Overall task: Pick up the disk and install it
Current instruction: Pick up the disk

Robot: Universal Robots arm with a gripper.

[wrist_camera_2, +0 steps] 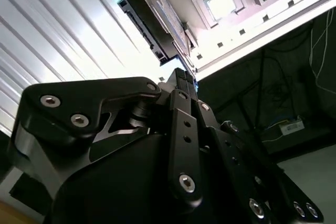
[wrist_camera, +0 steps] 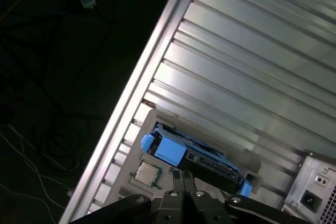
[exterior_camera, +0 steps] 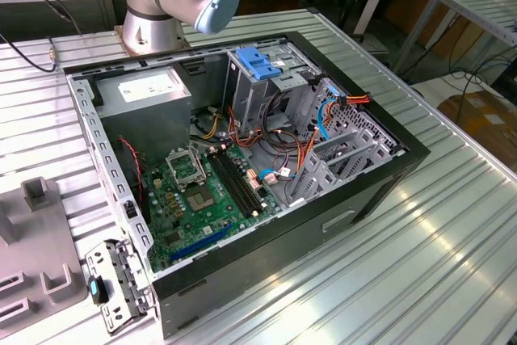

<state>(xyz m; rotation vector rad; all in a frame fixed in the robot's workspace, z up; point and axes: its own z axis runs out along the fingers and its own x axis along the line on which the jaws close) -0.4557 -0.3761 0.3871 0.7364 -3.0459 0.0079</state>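
Note:
The disk is a dark flat drive with bright blue side rails, lying on a grey fixture plate at the table's edge. In the second wrist view the disk is seen edge-on with a blue end tab. My gripper hovers just short of the disk's near edge, its two black fingers pressed together with nothing between them. In the second wrist view the gripper points at the disk's near end. The open computer case lies on the ribbed table.
A small square chip sits on the fixture plate beside the disk. Inside the case are a light-blue latch plate over the drive cage, loose cables and the motherboard. The arm's base stands behind the case.

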